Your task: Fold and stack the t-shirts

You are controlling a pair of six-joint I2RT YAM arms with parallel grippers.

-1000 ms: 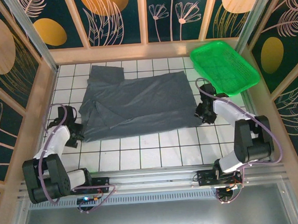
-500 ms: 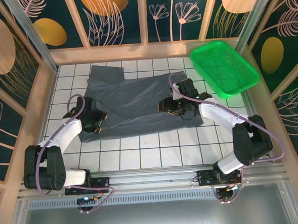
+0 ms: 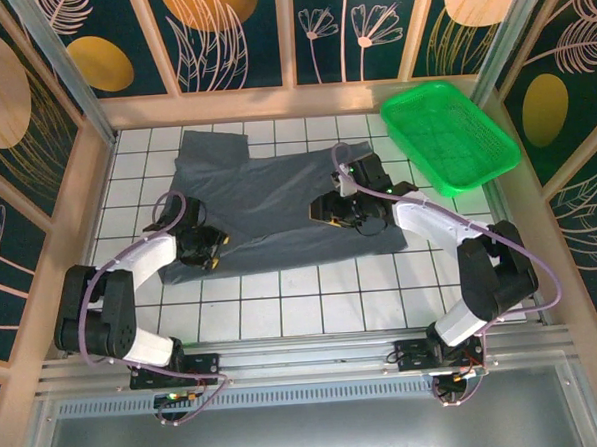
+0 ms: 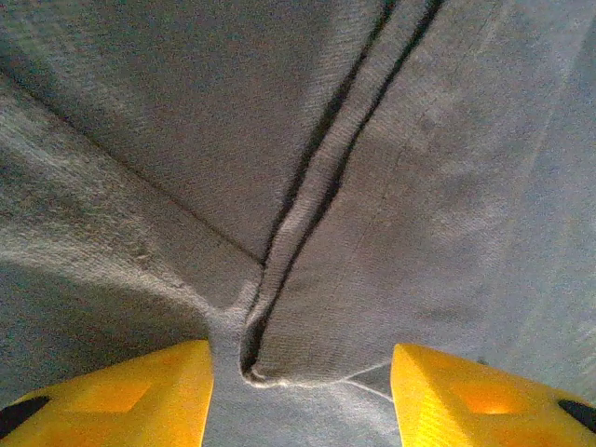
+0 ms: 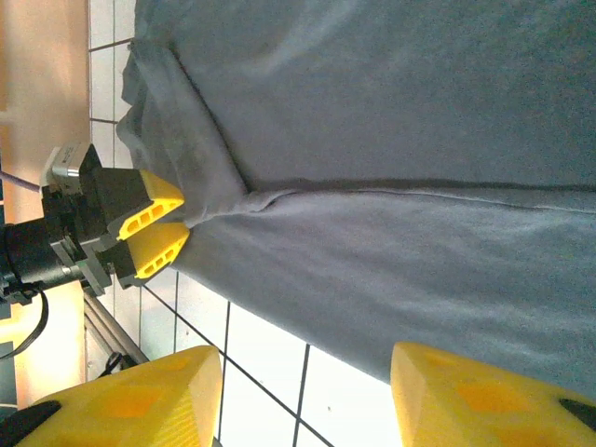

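Note:
A dark grey t-shirt [image 3: 276,185] lies spread over the white tiles, with one sleeve at the far left. My left gripper [image 3: 208,250] sits low on its near left part. In the left wrist view the t-shirt [image 4: 419,186] forms a folded ridge that ends between the yellow fingers [image 4: 140,391], which stand apart without touching it; the left gripper [image 4: 303,391] is open. My right gripper [image 3: 330,210] hovers over the shirt's middle right. It is open [image 5: 307,391] above the near hem of the t-shirt [image 5: 419,112] and bare tile. The left gripper [image 5: 172,228] shows there too, with cloth bunched at its tips.
A bright green plastic basket [image 3: 449,135] stands at the far right corner, just beyond the shirt. Wooden walls [image 3: 78,225] fence the tiled floor [image 3: 313,303] on the left, back and right. Bare tiles run between the shirt's near hem and the arm bases.
The left gripper came in from the left onto the shirt's near left part and its jaws narrowed. The right arm swung from the shirt's right edge to over its middle.

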